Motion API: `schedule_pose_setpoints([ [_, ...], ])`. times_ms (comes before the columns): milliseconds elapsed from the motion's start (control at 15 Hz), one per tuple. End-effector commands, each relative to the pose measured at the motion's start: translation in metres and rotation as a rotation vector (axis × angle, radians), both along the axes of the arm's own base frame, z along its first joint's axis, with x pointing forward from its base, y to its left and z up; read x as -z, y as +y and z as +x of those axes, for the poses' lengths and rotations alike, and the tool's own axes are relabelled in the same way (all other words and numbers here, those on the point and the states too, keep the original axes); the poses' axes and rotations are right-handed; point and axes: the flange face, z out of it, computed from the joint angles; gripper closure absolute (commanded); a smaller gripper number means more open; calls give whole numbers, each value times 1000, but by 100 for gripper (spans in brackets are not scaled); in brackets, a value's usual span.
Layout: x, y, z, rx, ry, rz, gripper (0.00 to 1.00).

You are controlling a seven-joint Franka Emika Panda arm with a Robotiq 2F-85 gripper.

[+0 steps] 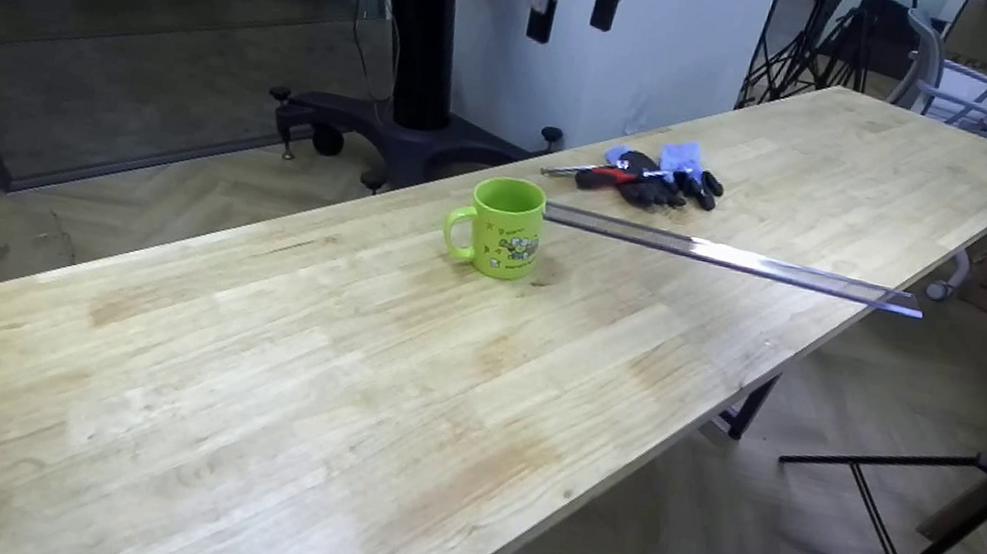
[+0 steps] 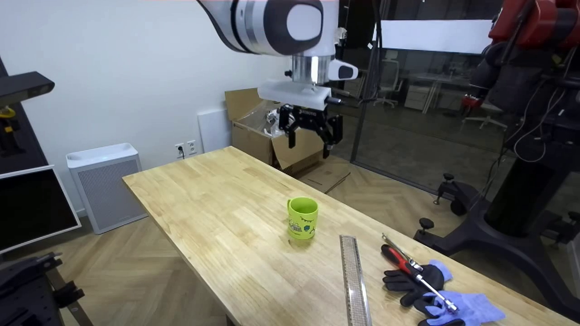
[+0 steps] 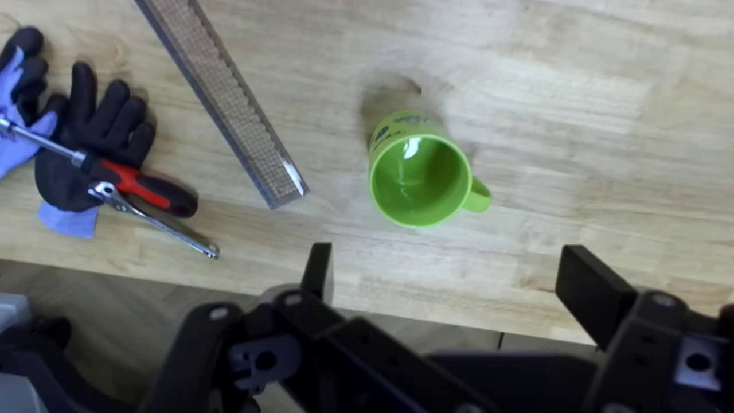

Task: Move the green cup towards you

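The green cup (image 1: 504,236) is a lime-green mug with a side handle and a printed picture. It stands upright on the wooden table, also in an exterior view (image 2: 302,222). In the wrist view the cup (image 3: 421,180) shows from above, its mouth open, its handle pointing right. My gripper (image 2: 309,148) is open and holds nothing. It hangs well above the table, apart from the cup, also in an exterior view (image 1: 570,25). In the wrist view the gripper's spread fingers (image 3: 446,252) lie below the cup in the picture, near the table edge.
A ruler-like metal strip (image 2: 352,276) lies beside the cup. Black and blue gloves (image 2: 471,305) and a red-handled tool (image 2: 403,262) lie beyond it. The wooden table (image 1: 249,396) is long and narrow. A black wheeled stand (image 1: 407,135) is close by its edge.
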Motion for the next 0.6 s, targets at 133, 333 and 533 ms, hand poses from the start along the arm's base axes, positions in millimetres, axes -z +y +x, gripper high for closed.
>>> schedule_pose_setpoints([
  [133, 70, -1, 81, 26, 13, 14, 0],
  [333, 101, 3, 104, 13, 32, 25, 0],
  [533, 121, 3, 117, 16, 54, 46, 0],
])
